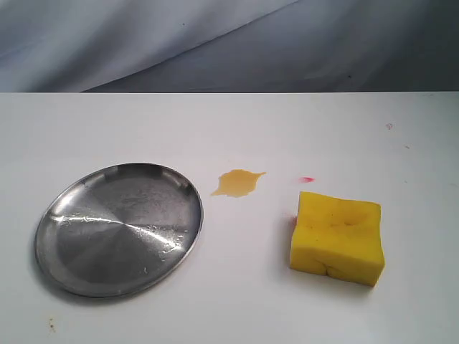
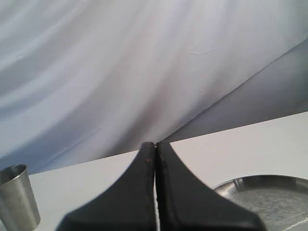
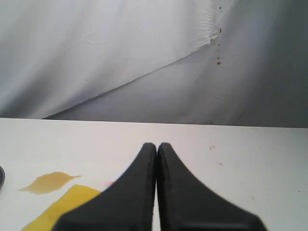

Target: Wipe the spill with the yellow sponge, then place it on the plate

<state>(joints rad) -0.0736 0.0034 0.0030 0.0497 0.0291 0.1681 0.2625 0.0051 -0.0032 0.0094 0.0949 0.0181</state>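
Two hands are counted, each seen only in its own wrist view. The left hand (image 2: 155, 147) is clenched, fingers pressed flat together with nothing between them, and is held above the worktop (image 1: 237, 308), pointed at the backdrop. The right hand (image 3: 157, 147) is clenched the same way, empty. Nearest in the exterior view, one plate (image 1: 119, 229) is laid bare on the left and one yellow sponge (image 1: 337, 240) is laid flat on the right, well apart and untouched by either hand. One spill (image 1: 237, 183) is seen a little farther back between them, nearer the plate, touching neither. One pink-red smear (image 1: 307, 179) is seen just behind the sponge. One metal cup (image 2: 17, 202) is stood upright, shown only by the left wrist view. Farthest, a pale cloth (image 1: 179, 36) is hung.
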